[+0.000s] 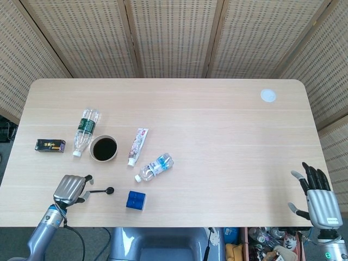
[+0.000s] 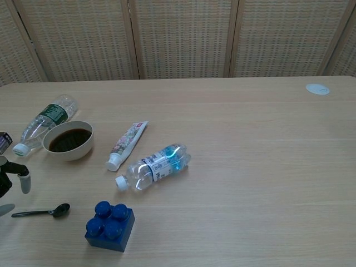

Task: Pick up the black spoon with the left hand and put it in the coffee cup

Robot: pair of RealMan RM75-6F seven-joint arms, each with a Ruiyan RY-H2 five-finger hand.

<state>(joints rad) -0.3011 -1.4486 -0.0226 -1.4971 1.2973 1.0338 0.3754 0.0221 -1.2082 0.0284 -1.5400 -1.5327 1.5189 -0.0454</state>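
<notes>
The left hand [image 1: 69,188] is down at the tabletop by the handle end of the black spoon [image 1: 103,191], its fingers [image 2: 23,179] apart and holding nothing. The spoon lies flat on the tabletop [image 1: 217,130], just beside a blue block [image 1: 136,200] and below the coffee cup [image 1: 103,148]. The right hand [image 1: 319,201] hangs off the near right edge, fingers spread and empty.

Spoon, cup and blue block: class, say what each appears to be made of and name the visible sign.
Spoon: probably plastic, glossy black; its bowl shows a highlight.
Cup: looks ceramic or plastic, smooth cream wall, holding dark coffee; the look leaves it open.
Blue block: moulded plastic, shiny, with round studs on top.
</notes>
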